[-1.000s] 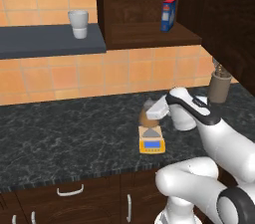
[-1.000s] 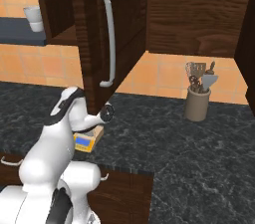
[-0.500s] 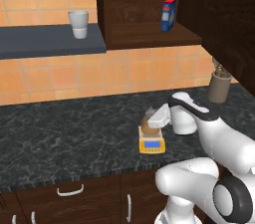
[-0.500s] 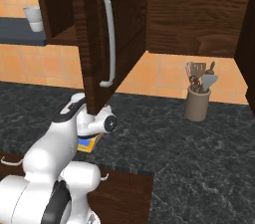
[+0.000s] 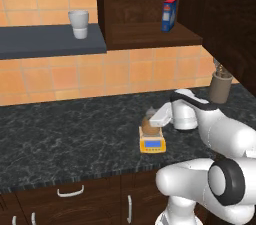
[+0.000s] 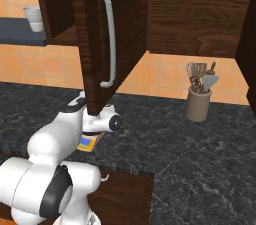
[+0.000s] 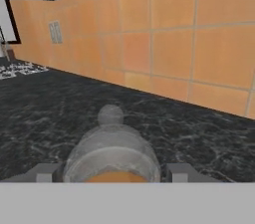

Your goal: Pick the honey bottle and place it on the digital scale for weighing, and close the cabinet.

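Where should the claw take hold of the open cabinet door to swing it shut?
Probably the long vertical bar handle on the cabinet door. The door stands swung out over the counter with the handle on its outer face, standing clear of the wood, so come at it from that outer side.

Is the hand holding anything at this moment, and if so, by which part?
Cannot tell for sure. The honey bottle sits on the scale between the fingers of the hand, which flank its lower body, but contact is not visible.

cabinet [image 6: 122, 24]: dark grained wood | countertop [image 5: 65, 129]: glossy black speckled stone | wall [image 7: 174, 44]: matt orange tile
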Available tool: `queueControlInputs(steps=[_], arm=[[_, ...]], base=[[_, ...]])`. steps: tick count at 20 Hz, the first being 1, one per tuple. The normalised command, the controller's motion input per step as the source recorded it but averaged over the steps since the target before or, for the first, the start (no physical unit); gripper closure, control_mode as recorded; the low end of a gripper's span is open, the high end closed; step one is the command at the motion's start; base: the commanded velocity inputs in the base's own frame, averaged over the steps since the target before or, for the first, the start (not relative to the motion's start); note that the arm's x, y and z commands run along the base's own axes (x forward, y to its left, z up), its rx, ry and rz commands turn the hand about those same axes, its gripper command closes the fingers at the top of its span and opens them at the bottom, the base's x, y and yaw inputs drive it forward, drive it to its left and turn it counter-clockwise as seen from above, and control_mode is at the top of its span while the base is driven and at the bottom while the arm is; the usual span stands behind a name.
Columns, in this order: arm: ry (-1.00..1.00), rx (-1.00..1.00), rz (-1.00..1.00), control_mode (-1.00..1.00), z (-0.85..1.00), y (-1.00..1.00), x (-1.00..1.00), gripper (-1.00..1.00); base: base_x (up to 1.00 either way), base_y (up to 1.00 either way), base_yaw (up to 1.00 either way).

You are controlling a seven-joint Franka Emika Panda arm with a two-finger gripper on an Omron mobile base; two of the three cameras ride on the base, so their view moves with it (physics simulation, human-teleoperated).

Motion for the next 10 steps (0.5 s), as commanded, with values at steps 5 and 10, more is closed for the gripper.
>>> queueControlInputs(steps=[5, 10], arm=[[-0.04, 0.00, 0.00, -1.00, -0.04, 0.00, -0.30, 1.00], [-0.01, 0.00, 0.00, -1.00, -0.06, 0.02, -0.04, 1.00]], base=[[0.00, 0.00, 0.00], [0.00, 0.00, 0.00]])
